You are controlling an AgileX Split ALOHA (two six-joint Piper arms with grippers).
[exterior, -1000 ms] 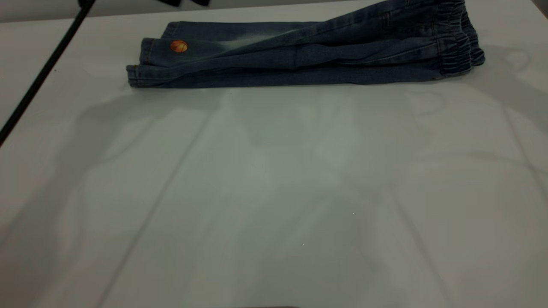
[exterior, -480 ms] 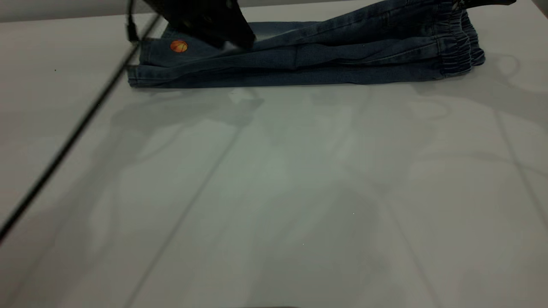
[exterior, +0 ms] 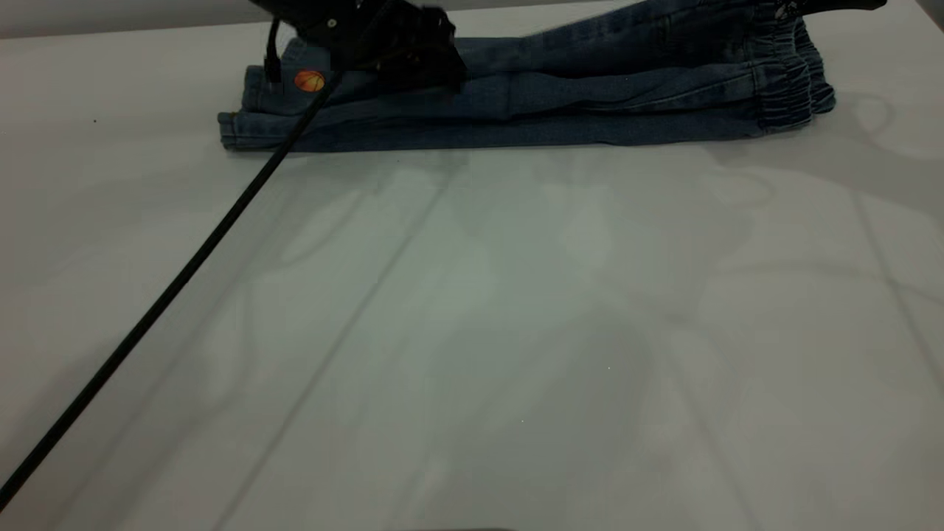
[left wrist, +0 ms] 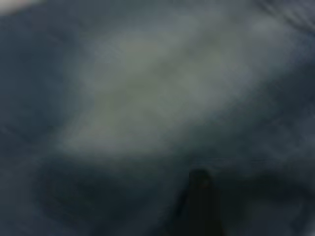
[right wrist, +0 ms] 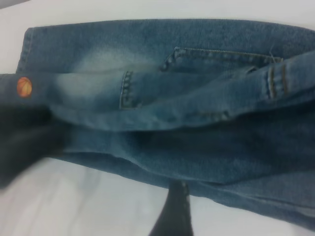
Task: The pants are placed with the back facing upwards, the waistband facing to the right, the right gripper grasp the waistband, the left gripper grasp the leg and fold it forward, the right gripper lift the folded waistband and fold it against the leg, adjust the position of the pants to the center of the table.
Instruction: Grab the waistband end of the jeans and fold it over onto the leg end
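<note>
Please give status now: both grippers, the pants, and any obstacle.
Left gripper down on the leg, fingers unclear. Right gripper at the raised waistband, mostly out of frame. Pants folded lengthwise at the table's far edge. A black cable trails across the table.

My black, matt hard-shelled left gripper point(exterior: 413, 55) sits on the folded blue washed-denim pants point(exterior: 560, 103), a coarse woven cloth with faded pale patches and raised stitched seams. Toward the table's right edge, the dark gathered elastic waistband point(exterior: 793, 81) looks ruffled and ribbed. The wide white tabletop point(exterior: 472, 332) is smooth, with a faint sheen. A thin black cable point(exterior: 169, 284) looks rubbery and matt.
</note>
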